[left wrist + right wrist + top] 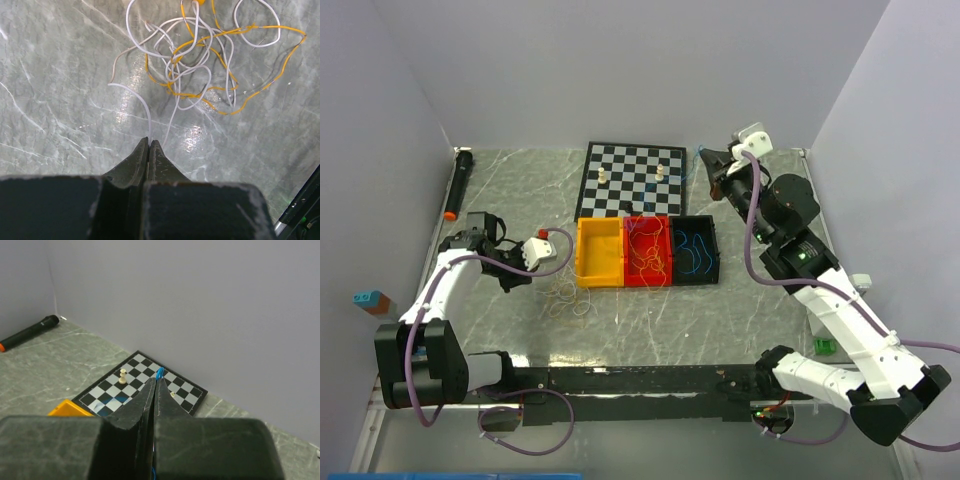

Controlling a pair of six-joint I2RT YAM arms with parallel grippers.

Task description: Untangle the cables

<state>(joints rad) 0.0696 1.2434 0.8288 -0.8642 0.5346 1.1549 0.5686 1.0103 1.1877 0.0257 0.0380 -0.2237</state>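
Separating the loose knot looks like the step in hand. On the left, the left claw (150, 143) is pressed together on a whitish cable (143, 107), whose strand runs straight into the tips just above the counter (60, 100). Ahead of it lies the tangle (200, 65), whitish and orange-yellow loops crossing one another many times. The next move probably calls for a slow draw away from the knot, watching whether the whitish cable slides free or drags the orange-yellow loops along.

Rightward in the top view stand a yellow tray (598, 272), which looks empty, a red tray (648, 284) with pale and yellowish wire in it, and a black tray (716, 250) with blue strands (692, 250) in it. So sorting by colour seems partly done.

Farthest right, the right claw (154, 385) is raised high over the chessboard (182, 390), its tips closed on a blue cable (159, 373) that loops out above them. I cannot tell whether this cable is joined to the strands in the black tray.

Only the left wrist view shows the left pinch and the wire in it, since the overhead picture leaves the wires near that claw too fine to follow. Only the overhead picture shows the trays' contents and how well apart the two arms are.
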